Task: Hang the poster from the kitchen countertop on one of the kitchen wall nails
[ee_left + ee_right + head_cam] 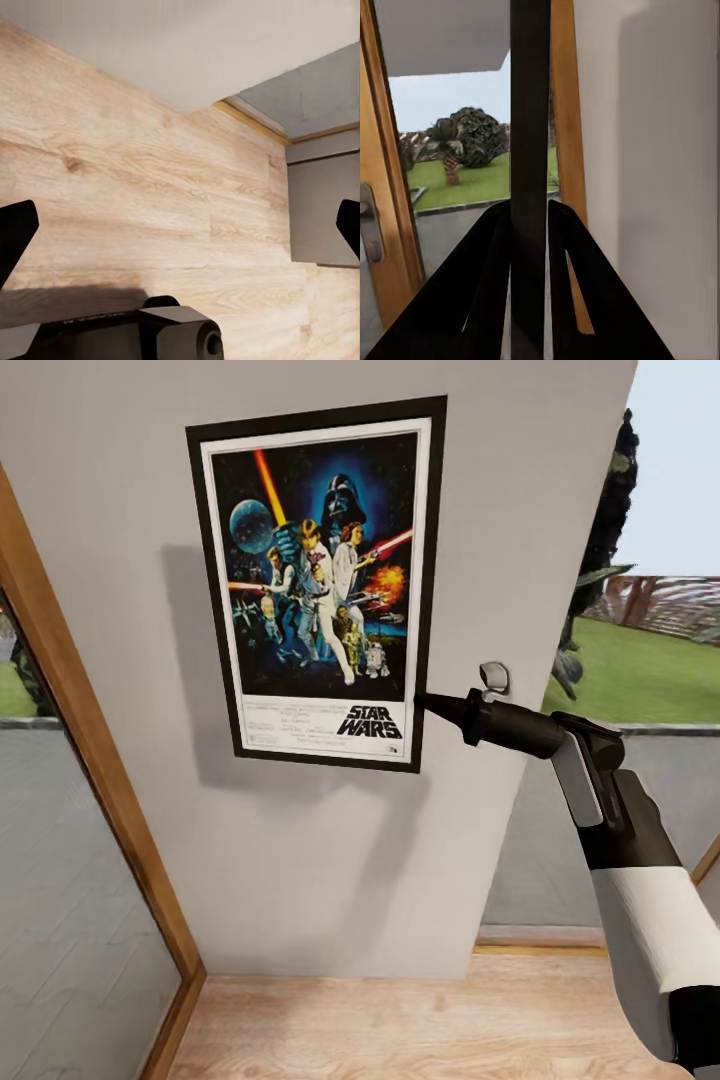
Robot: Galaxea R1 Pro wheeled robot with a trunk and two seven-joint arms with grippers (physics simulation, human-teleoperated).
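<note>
The poster [318,590] is held upright in front of the light grey wall [330,860], with its black frame, white border and "STAR WARS" logo at the bottom. My right gripper [425,702] is shut on the poster's right edge near its lower corner. In the right wrist view the frame's edge [529,112] runs as a dark strip between the two black fingers [487,285]. My left gripper [184,225] is open over wooden floor, holding nothing. The kitchen countertop is out of view. A small nail-like fitting shows on the wall to the right of the poster.
A wood-framed glass door [90,760] borders the wall on the left, and another glazed opening [640,680] on the right looks onto a lawn. A small grey fitting [493,678] sits just above my right gripper. Light wooden floor [400,1020] lies below.
</note>
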